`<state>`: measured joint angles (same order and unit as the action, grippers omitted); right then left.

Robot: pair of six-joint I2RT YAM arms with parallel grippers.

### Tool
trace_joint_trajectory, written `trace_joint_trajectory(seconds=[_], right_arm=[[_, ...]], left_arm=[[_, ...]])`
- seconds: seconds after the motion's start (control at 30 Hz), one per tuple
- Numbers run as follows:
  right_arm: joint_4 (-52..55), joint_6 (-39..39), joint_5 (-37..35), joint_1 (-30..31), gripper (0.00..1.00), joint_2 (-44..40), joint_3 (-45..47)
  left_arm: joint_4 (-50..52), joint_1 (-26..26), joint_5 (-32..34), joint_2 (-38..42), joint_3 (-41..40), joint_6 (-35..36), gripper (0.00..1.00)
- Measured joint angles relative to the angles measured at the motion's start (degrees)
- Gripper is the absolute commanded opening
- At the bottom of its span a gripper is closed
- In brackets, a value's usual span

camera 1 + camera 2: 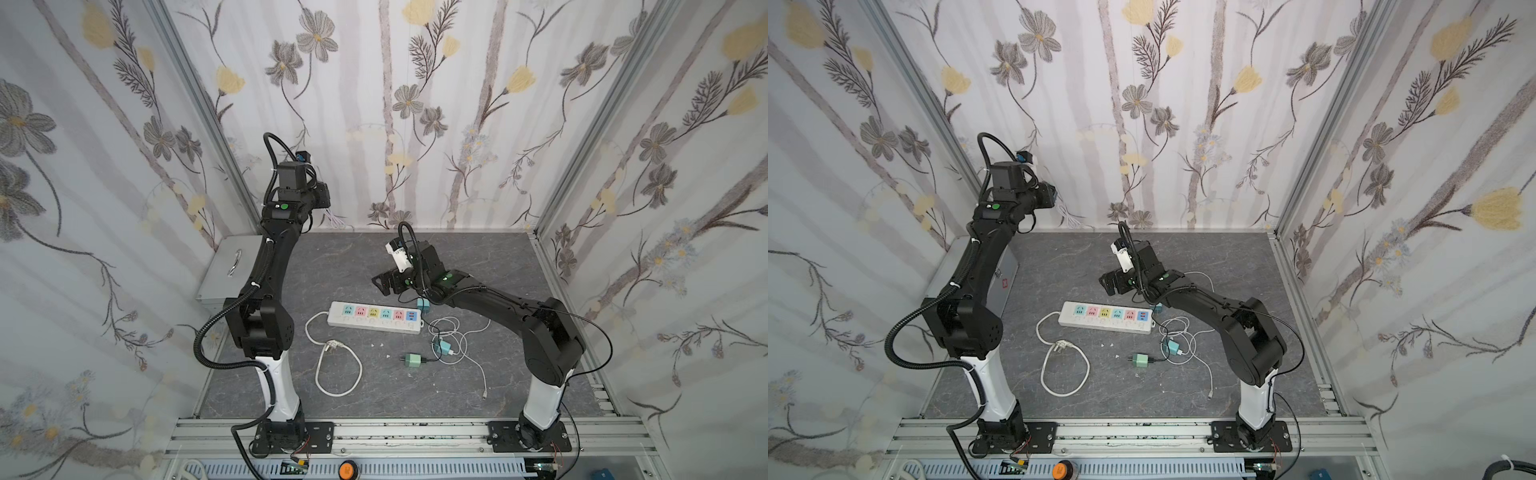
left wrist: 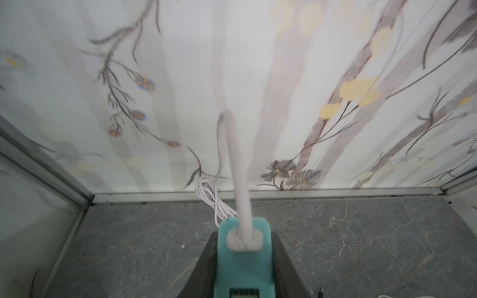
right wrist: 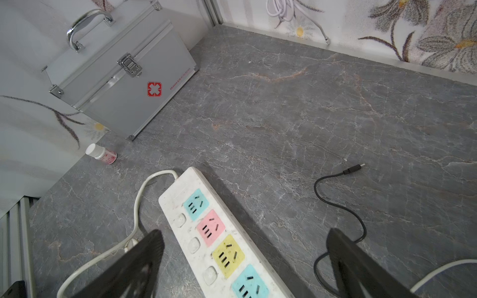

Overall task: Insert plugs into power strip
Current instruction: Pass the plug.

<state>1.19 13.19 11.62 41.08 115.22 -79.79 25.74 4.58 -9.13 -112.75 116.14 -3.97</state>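
A power strip lies side to side on the table, the right claw hovers above it, spread wide and empty, and farther back, high up, the left claw clenches a teal plug.

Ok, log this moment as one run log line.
left gripper: shut on teal plug, raised | right gripper: open, near power strip | sockets: all empty

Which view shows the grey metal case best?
The right wrist view: the case shows handle, latch and red cross. In both top views the left arm partly covers it; the left wrist view misses it.
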Motion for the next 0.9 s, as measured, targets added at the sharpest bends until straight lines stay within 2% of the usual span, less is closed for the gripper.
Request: trace_joint_trajectory(seconds=[0.23, 0.57, 0.7, 0.9], right_arm=[[0.7, 2.8, 1.6, 0.1, 0.99, -2.0, 4.0], [-2.8, 5.9, 1.9, 0.2, 0.99, -7.0, 15.1], [-4.8, 6.2, 1.5, 0.3, 0.99, -7.8, 17.6], [-7.4, 6.2, 0.4, 0.5, 0.99, -8.4, 21.7]], left_arm=[[0.3, 1.2, -2.3, 3.5, -18.9, -3.6, 0.00], [-8.7, 5.8, -4.1, 14.4, -47.5, -4.3, 0.00], [-13.5, 7.9, -3.6, 19.7, -54.8, -2.1, 0.00], [-19.4, 9.8, 1.6, 25.0, -63.0, -1.6, 0.00]])
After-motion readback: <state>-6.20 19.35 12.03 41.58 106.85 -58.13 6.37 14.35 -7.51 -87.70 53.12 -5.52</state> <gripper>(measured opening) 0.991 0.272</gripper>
